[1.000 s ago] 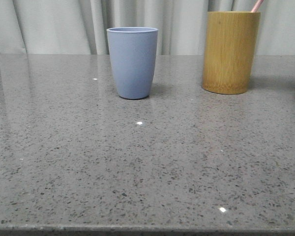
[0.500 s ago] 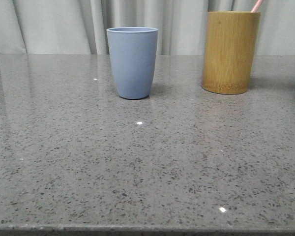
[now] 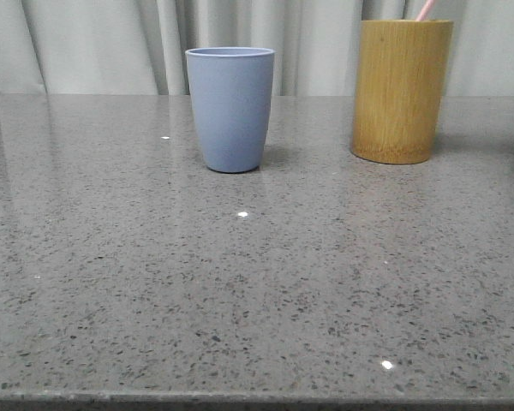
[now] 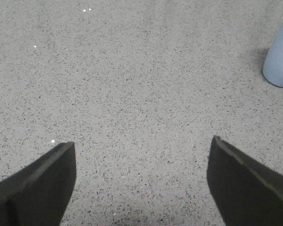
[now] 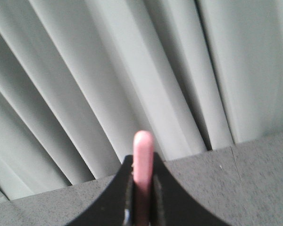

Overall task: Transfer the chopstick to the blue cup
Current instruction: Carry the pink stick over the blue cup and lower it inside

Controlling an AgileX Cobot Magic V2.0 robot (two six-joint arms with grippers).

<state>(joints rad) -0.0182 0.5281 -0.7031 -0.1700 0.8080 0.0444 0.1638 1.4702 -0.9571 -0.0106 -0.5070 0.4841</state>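
The blue cup (image 3: 230, 107) stands upright on the grey table, left of the middle at the back; its base also shows in the left wrist view (image 4: 280, 56). A pale pink chopstick end (image 3: 425, 10) sticks out of the yellow-brown bamboo cup (image 3: 401, 90) at the back right. In the right wrist view my right gripper (image 5: 142, 162) is shut on the pink chopstick (image 5: 143, 155), whose rounded tip rises between the jaws. My left gripper (image 4: 141, 146) is open and empty above bare table, the blue cup off to one side. Neither gripper shows in the front view.
Pale grey curtains (image 3: 111, 43) hang behind the table's far edge and fill the right wrist view (image 5: 108, 70). The speckled grey tabletop (image 3: 257, 282) stretches from the cups to the front edge.
The pink chopstick end above the bamboo cup has shifted left, from the cup's right rim toward its middle. The cups have not moved.
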